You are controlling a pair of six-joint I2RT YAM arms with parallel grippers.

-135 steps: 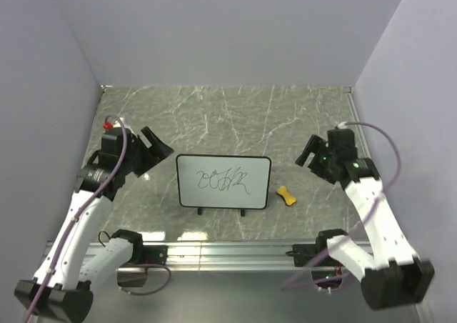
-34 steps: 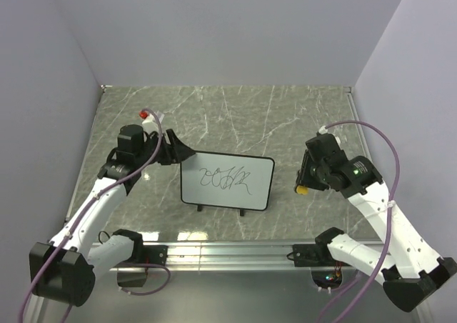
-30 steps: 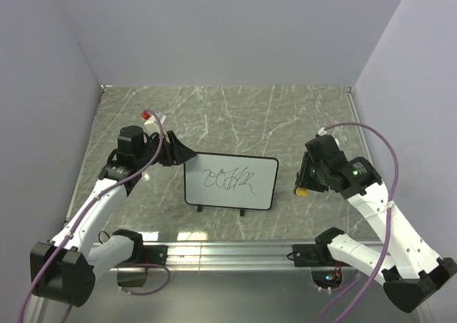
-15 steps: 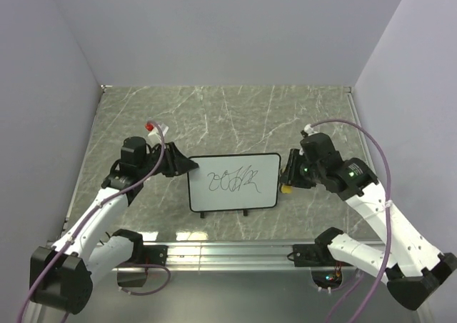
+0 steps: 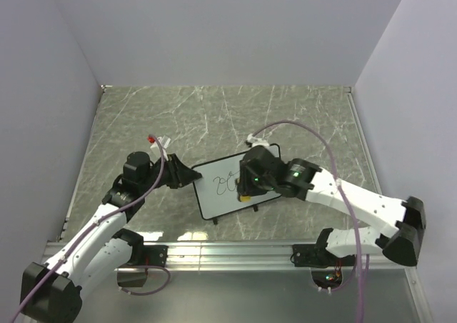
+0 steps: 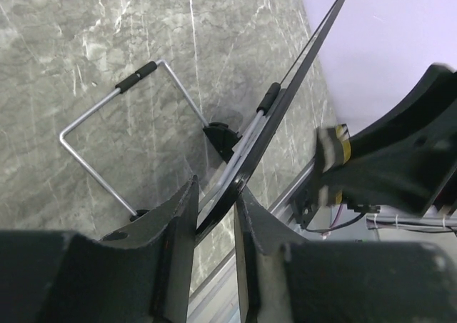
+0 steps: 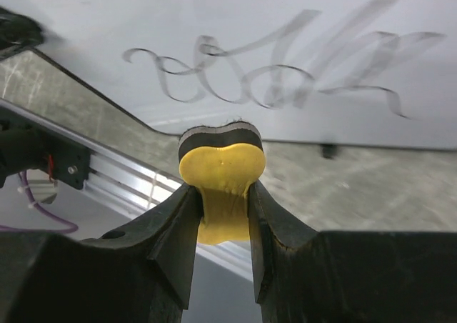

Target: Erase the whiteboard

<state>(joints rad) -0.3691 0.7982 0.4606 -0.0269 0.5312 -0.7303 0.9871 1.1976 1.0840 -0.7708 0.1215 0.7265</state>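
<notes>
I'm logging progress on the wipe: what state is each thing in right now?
whiteboard, upright on its stand, not wiped.
scribble, whole.
wire stand, folded out behind the board.
eraser, held near the board's lower edge; contact unclear.
left gripper, shut on the whiteboard's side edge.
right gripper, shut on the eraser.
</notes>
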